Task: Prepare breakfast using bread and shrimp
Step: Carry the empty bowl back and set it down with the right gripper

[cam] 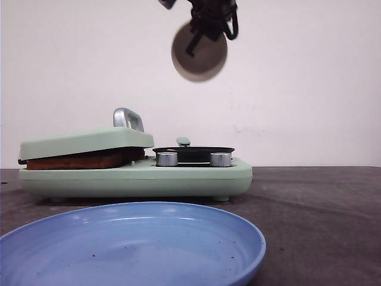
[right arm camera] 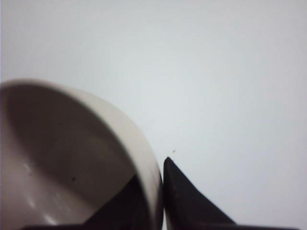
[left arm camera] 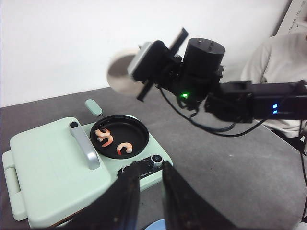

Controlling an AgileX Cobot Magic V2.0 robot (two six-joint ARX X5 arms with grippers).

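The bread shows only as a brown crust edge under the shut lid of the mint-green breakfast maker. Three pink shrimp lie in its round black pan. My right gripper is high above the pan, shut on the rim of a tilted beige bowl. The right wrist view shows the bowl's rim pinched between the fingers; the bowl looks empty. My left gripper is open and empty, hovering in front of the maker's knobs.
A blue plate sits on the dark table in front of the maker. The lid has a silver handle. A person in white is at the far right of the left wrist view.
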